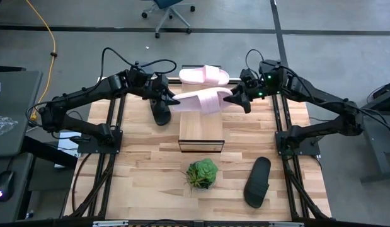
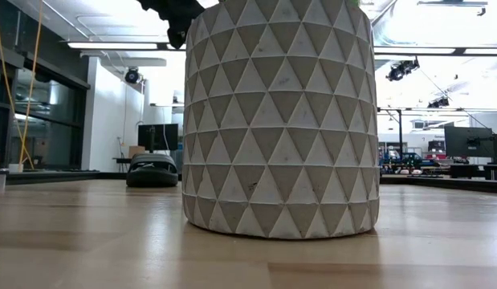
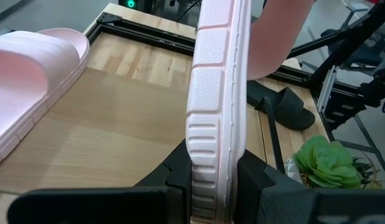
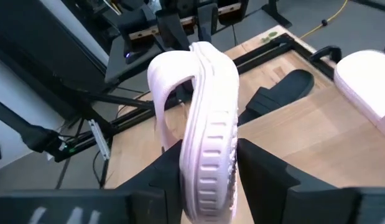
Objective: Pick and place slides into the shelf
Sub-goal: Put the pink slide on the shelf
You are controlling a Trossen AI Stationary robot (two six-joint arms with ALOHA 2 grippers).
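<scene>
A pale pink slide (image 1: 204,101) hangs on its side edge above the far part of the shelf (image 1: 201,133), between my two grippers. My left gripper (image 1: 177,101) is shut on one end and my right gripper (image 1: 235,99) on the other. A second pink slide (image 1: 204,75) lies sole down on the shelf's far end. One black slide (image 1: 161,115) lies on the table left of the shelf. Another black slide (image 1: 258,181) lies near the front right. My left gripper pinches the pink slide's sole at one end (image 3: 211,180) between its two fingers, one on each flat face. The fingers come slanting down from the table's left, along the slide. The slide stands on edge, lifted clear of the shelf. My right gripper has the sole's other end (image 4: 208,180) between its two fingers, which come slanting down from the table's right, along the slide. The strap (image 4: 170,78) arches out to one side beyond the fingers. This end is also clear of the shelf.
A green plant (image 1: 202,173) in a patterned pot (image 2: 280,120) stands in front of the shelf's near end and fills the low view. Dark frame rails run along the table's left and right sides. Bare tabletop lies at the front left.
</scene>
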